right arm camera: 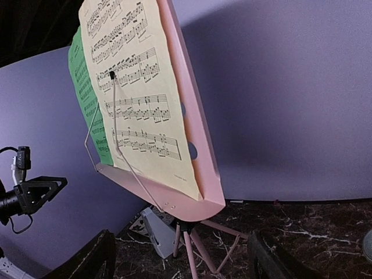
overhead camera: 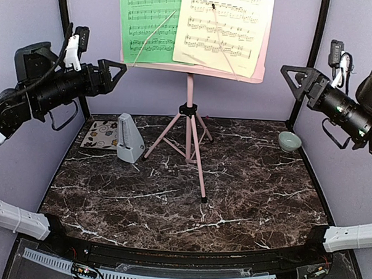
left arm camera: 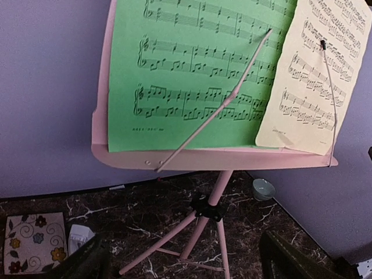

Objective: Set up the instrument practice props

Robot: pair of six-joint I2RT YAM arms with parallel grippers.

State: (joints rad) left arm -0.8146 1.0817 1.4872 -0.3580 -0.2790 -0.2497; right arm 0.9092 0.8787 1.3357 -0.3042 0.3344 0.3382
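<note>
- While the pink music stand [overhead camera: 189, 102] stands upright mid-desk [overhead camera: 245, 198] on its tripod, the green page [overhead camera: 148, 20] and pale-yellow page [overhead camera: 225, 24] lean side by side on its ledge, each under a thin wire arm [overhead camera: 154, 37].
- The pages probably handle as light, floppy paper; pinch an edge gently.
- The metronome [overhead camera: 128, 139] sits left of the legs; it looks rigid and is best gripped low across its flat sides.
- The left claw [overhead camera: 115, 71] and right claw [overhead camera: 293, 79] hover wide and empty, flanking the stand.
</note>
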